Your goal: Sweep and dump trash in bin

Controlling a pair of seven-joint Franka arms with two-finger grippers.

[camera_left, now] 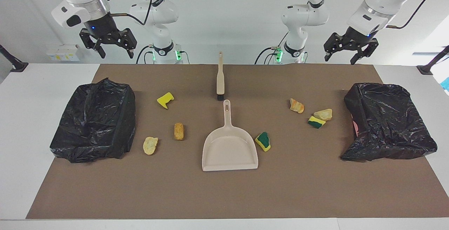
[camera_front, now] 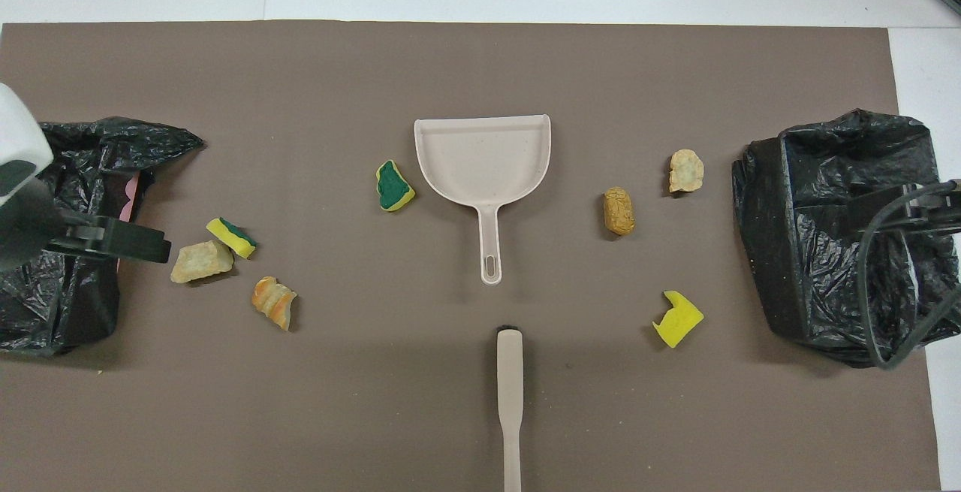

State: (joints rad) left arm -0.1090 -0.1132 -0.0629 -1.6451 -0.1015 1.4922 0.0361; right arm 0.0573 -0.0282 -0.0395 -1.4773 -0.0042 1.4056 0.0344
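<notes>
Beige plastic — the dustpan (camera_left: 229, 149) and the brush (camera_left: 220, 78) — is lying untouched at the middle of the brown mat (camera_left: 224, 195), so the sweeping is judged not yet begun; the step in hand is being read as the first reach for a tool.

The trash is being left scattered on the mat: a yellow scrap (camera_left: 165, 100), a tan lump (camera_left: 179, 131) and a pale lump (camera_left: 150, 145) toward the right arm's end, a green-topped sponge (camera_left: 263, 141) just beside the dustpan, and an orange-streaked lump (camera_left: 296, 105), a tan piece (camera_left: 323, 114) and a second sponge (camera_left: 316, 122) toward the left arm's end. A bag-lined bin (camera_left: 93, 121) is standing at each end.

The left gripper (camera_left: 345, 55) and the right gripper (camera_left: 114, 50) are being held high, fingers spread, nothing between them.

Next, a descent onto the brush handle or the dustpan handle is being called for — squarely, jaws across the narrow stem.

In the overhead view the brush handle is being cut off, and the bins' insides are being hidden by crumpled plastic.
</notes>
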